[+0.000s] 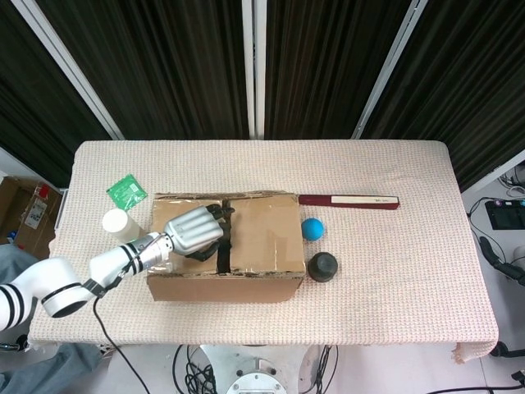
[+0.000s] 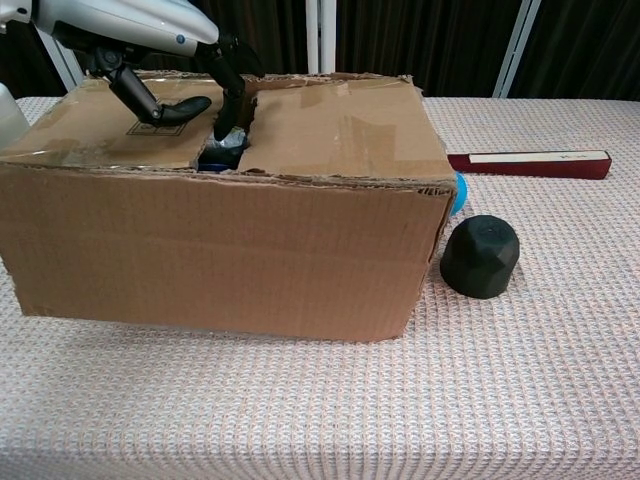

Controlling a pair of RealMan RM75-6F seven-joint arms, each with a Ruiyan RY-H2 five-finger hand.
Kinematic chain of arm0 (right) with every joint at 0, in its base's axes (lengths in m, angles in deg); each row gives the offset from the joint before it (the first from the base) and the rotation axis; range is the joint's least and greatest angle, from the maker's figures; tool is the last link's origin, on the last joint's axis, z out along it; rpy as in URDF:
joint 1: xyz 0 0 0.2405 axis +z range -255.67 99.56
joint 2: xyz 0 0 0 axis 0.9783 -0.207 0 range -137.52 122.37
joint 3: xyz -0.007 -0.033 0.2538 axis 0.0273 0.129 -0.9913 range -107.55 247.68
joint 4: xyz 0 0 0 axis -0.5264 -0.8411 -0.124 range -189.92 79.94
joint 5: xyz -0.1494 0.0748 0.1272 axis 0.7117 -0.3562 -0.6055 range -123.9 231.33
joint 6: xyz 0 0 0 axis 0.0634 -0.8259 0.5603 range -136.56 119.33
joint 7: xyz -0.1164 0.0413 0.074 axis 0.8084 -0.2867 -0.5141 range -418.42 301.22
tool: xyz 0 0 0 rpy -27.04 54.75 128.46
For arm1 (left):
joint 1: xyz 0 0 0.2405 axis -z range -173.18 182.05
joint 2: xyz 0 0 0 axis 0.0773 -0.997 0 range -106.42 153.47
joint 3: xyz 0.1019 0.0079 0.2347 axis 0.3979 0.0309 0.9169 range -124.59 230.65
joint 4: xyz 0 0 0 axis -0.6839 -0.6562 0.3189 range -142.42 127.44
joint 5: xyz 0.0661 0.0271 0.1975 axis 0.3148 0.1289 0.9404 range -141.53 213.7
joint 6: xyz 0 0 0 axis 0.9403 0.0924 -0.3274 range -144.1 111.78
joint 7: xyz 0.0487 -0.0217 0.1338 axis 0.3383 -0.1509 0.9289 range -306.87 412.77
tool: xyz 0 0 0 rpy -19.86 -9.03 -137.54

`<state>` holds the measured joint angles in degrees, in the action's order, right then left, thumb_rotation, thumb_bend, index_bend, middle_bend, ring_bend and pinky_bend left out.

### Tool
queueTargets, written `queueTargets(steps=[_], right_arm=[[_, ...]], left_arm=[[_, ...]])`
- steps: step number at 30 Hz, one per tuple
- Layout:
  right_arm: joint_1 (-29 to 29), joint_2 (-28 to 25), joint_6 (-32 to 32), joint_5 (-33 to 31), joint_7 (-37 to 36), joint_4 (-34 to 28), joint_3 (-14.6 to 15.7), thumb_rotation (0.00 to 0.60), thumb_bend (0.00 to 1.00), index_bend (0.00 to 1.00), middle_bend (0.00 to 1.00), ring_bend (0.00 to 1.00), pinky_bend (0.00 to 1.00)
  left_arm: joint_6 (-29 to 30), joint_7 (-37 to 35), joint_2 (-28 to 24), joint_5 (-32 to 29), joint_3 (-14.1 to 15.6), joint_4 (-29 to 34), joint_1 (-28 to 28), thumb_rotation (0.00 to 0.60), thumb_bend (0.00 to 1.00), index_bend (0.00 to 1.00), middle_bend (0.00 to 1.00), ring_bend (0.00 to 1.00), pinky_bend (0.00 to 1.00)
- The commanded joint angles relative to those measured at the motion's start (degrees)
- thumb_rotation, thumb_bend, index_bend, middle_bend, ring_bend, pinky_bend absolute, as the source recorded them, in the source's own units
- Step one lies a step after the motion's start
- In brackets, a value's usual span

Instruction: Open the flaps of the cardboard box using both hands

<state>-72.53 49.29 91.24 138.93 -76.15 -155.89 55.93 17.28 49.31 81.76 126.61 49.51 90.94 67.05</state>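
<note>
One cardboard box [image 1: 246,242], one left hand [image 1: 194,231] (fingers in seam)

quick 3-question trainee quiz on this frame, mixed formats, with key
1. True or false: both of the robot's hands are on the cardboard box.
2. Multiple choice: where do the left hand's fingers reach? A) under the box, B) into the gap between the top flaps, C) around the black cap.
3. Short answer: what lies on the table right of the box, nearest the curtains?

Key
1. False. Only the left hand shows; the right is out of both views.
2. B. The flaps look nearly flat, not yet lifted.
3. The long dark red box, with the blue ball and black cap nearer the front.
</note>
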Motion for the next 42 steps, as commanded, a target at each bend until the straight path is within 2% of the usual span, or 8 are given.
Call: queueTargets(steps=[1, 8, 19, 27, 34, 38, 42], right_arm=[[0.02, 0.09, -0.15, 0.02, 0.02, 0.02, -0.1, 0.6, 0.16, 0.0, 0.0, 0.0, 0.0], [-0.05, 0.14, -0.35, 0.31, 0.09, -0.2, -0.33, 0.6, 0.16, 0.0, 0.0, 0.0, 0.0], [-0.03, 0.36, -0.91, 0.18, 0.04, -0.32, -0.75, 0.6, 0.16, 0.0, 0.0, 0.0, 0.0], [0.1, 0.67, -1.4, 0.21, 0.28, -0.36, -0.87, 0.6, 0.17, 0.0, 0.0, 0.0, 0.0], [0.34, 0.94, -1.87, 0.32, 0.67, -0.63, -0.97, 0.6, 0.17, 0.0, 0.0, 0.0, 0.0], [0.54, 1.15, -2.09, 0.6, 1.15, -0.94, -0.97, 0.6, 0.17, 0.0, 0.0, 0.0, 0.0], [0.7, 1.34, -2.3, 0.76, 1.73, -1.24, -0.98, 0.6, 0.17, 0.0, 0.0, 0.0, 0.0]], left_arm=[[-0.57, 2.02, -1.14, -1.35, 0.06, 0.92, -0.31, 0.404, 0.67, 0.44, 0.4, 0.05, 0.16], [-0.38, 3.37, -3.65, -3.43, -0.25, 3.14, -1.13, 0.405, 0.67, 0.45, 0.41, 0.05, 0.16], [2.65, 1.0, -10.25, -3.03, -1.7, 8.39, -3.02, 0.404, 0.67, 0.45, 0.42, 0.05, 0.16], [6.02, -4.85, -15.02, -0.64, -2.36, 10.54, -5.32, 0.404, 0.67, 0.45, 0.42, 0.05, 0.16], [7.47, -8.99, -18.06, 1.04, -2.12, 10.82, -7.28, 0.365, 0.67, 0.44, 0.42, 0.05, 0.16], [8.87, -10.76, -19.53, 1.47, -1.91, 10.51, -8.89, 0.362, 0.67, 0.44, 0.42, 0.05, 0.16], [10.66, -15.78, -21.48, 1.66, -1.81, 10.63, -10.75, 0.356, 0.67, 0.43, 0.42, 0.05, 0.16]])
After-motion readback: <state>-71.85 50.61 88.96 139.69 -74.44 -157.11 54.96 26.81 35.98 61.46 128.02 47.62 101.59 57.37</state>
